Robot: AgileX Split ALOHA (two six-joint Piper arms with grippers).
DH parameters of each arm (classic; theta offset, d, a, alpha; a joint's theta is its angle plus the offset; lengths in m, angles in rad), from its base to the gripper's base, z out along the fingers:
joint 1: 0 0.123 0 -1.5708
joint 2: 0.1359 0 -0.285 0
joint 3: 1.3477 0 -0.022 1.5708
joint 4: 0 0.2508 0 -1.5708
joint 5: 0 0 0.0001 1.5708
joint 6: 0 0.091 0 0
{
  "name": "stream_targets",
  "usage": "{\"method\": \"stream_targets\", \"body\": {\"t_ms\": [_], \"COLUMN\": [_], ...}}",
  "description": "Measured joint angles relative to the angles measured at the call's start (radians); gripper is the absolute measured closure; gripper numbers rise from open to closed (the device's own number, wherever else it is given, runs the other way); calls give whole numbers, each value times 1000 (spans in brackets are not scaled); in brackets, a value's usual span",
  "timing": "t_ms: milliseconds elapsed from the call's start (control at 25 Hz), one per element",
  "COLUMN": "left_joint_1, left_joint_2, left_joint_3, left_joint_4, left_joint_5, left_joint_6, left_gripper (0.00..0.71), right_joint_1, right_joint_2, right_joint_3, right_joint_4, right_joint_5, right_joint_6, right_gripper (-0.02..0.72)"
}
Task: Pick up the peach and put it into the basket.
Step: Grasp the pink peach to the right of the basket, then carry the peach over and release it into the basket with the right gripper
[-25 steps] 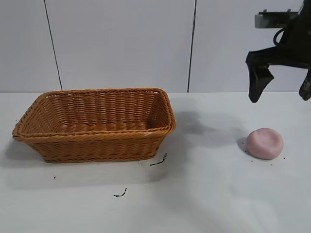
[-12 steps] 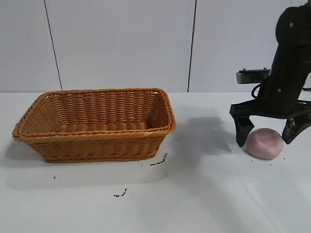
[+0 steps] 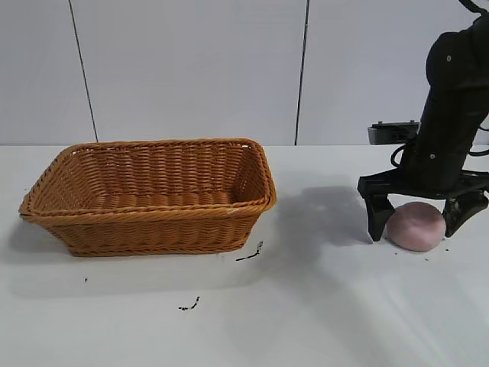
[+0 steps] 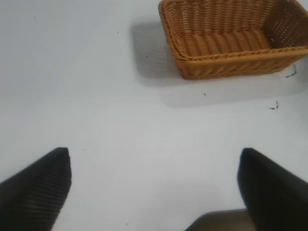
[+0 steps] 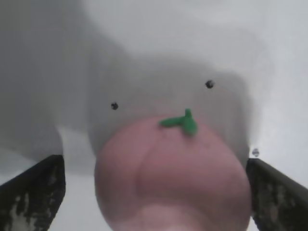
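Exterior view: basket (image 3: 149, 195) (peach (image 3: 416, 226) outside)

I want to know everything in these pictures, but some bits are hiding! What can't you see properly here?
- The peach: in the right wrist view its near side runs off the picture's edge.
- The right gripper: in the exterior view its arm is cut off by the picture's edge.
- The basket: one end is cut off in the left wrist view.
- The left gripper: absent from the exterior view; only its two fingertips show.
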Motion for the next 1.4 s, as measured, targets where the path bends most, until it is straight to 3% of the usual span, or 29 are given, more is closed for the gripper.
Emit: {"method": "stream_targets", "body": {"t_ms": [160,440,600,1120,1400], "left_joint_1": [0,0,0,0,0], "left_joint_2": [0,0,0,0,0], "left_joint_3": [0,0,0,0,0], "left_joint_4": [0,0,0,0,0], "left_joint_5": [0,0,0,0,0], "left_joint_6": [0,0,0,0,0], "left_gripper": [18,18,18,18,18], "right_joint_1": [0,0,32,390,557], "right_joint_2": [-82,-277,-302,-5,173], "right_joint_3": [0,0,-41,-631,-779], "right_joint_4": [-14,-12,18,39,73], "right_joint_5": [-14,-23,32,233,240], "right_joint_6": [0,-1,-45,-64,-72], "right_gripper": [662,669,669,669,669]}}
